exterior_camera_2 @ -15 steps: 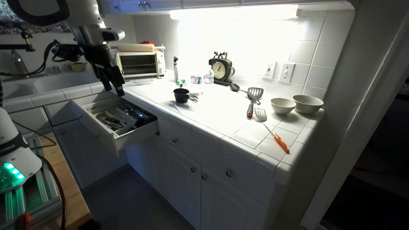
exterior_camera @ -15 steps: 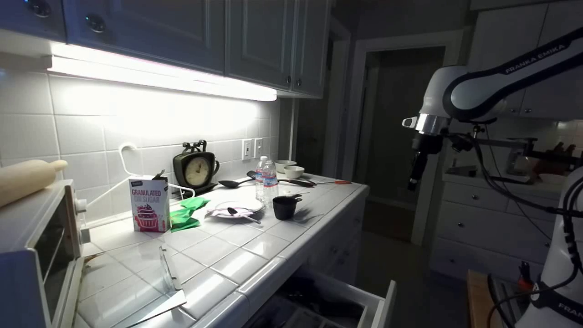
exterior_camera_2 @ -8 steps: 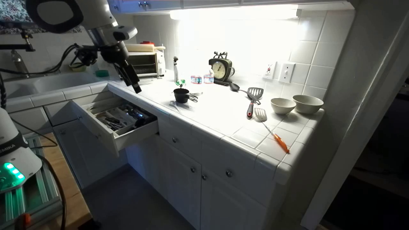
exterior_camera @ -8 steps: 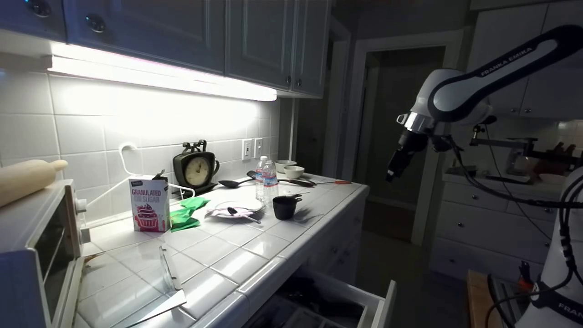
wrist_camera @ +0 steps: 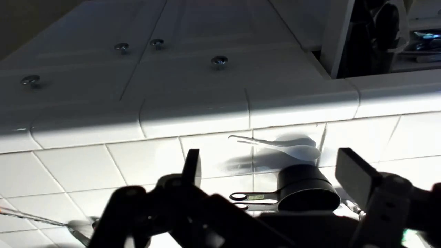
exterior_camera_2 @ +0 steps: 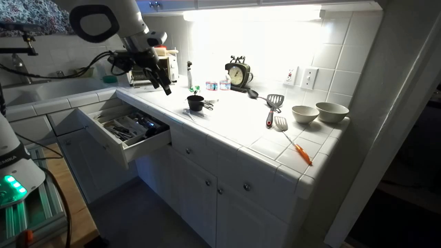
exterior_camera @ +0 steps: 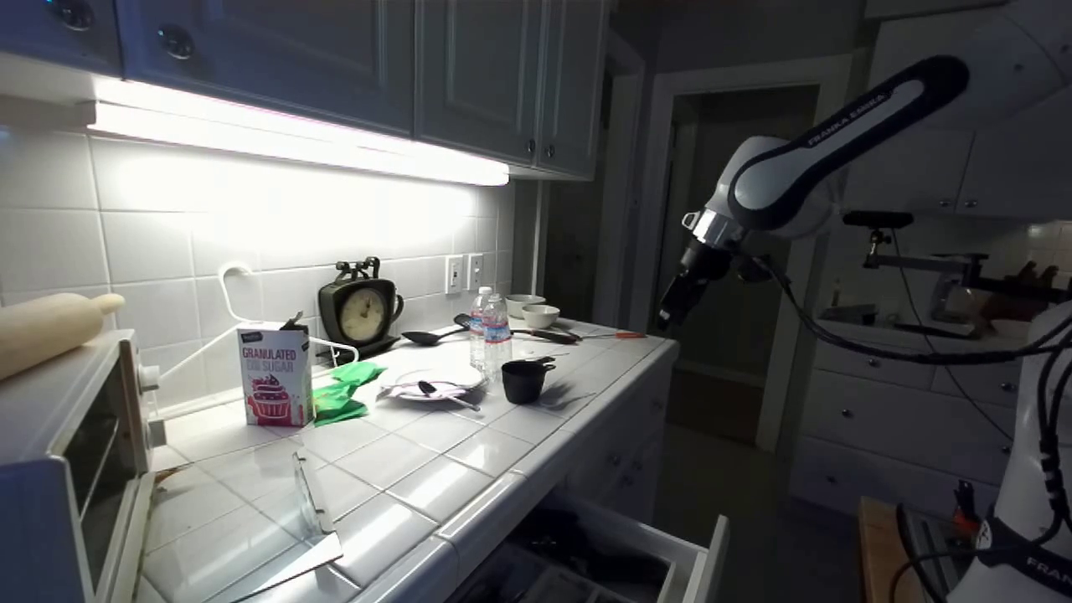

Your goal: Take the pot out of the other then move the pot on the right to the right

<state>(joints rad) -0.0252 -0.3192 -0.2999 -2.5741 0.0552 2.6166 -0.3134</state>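
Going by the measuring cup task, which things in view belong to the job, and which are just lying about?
Part of the job:
black measuring cups, nested
gripper, open

Just lying about, among others:
sugar box
bottles
bowls
rolling pin
orange-handled spatula

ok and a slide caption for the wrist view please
Open tool, its jaws framing but not gripping nested black measuring cups on a white-tiled counter.

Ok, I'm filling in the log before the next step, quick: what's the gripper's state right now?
Gripper: open, holding nothing.
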